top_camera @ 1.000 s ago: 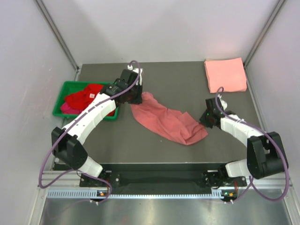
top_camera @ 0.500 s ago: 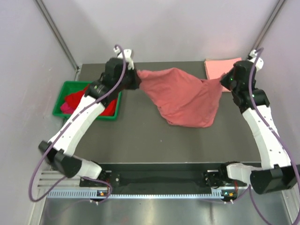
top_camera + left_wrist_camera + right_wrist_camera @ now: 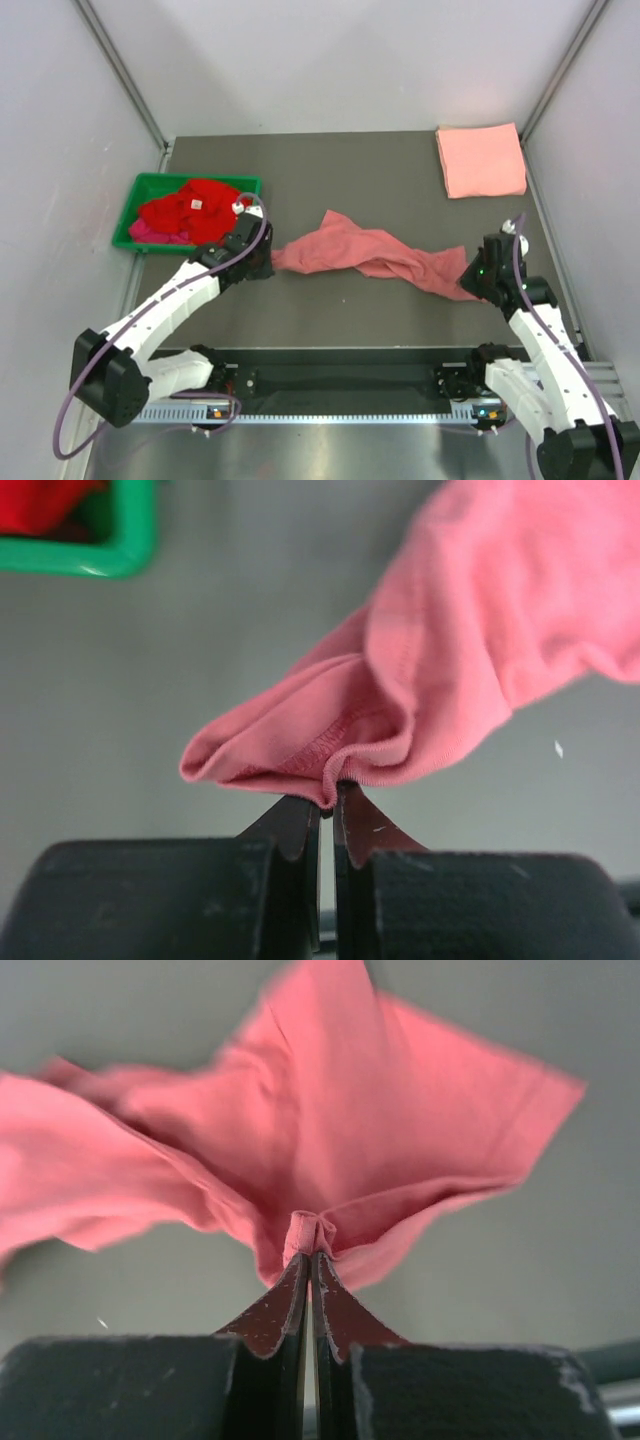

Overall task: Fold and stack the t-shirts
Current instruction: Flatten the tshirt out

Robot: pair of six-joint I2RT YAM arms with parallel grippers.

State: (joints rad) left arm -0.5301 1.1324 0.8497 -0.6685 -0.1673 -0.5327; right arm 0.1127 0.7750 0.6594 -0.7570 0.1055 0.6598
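We find the rose-red t-shirt (image 3: 370, 255) drawn out in a twisted, rope-like band across the middle of the worktop (image 3: 350, 170), closer to the near edge than the far one. One end is at the left gripper (image 3: 268, 262) and the other at the right gripper (image 3: 473, 281). In the left wrist view the jaws are closed on a bunched fold with a stitched hem showing. The fingertips all but meet, and the cloth caught between them is hidden. In the right wrist view the jaws likewise pinch a small rolled nub of cloth, which fans out beyond it. That picture is soft, so we cannot tell which part of the garment is held. From above, both sets of fingertips are masked by the wrists and the cloth. We cannot tell whether the band rests on the worktop along its whole length. The folded salmon pink t-shirt (image 3: 481, 160) lies flat at the far right corner, well apart from both arms. The green bin (image 3: 146, 184) stands at the left edge and holds a crumpled bright red t-shirt (image 3: 180, 215) with a white label (image 3: 197, 201) showing. A magenta t-shirt (image 3: 142, 232) shows only as a strip in the bin's near left corner, the rest buried. The left arm (image 3: 170, 305) hides the bin's near right corner.
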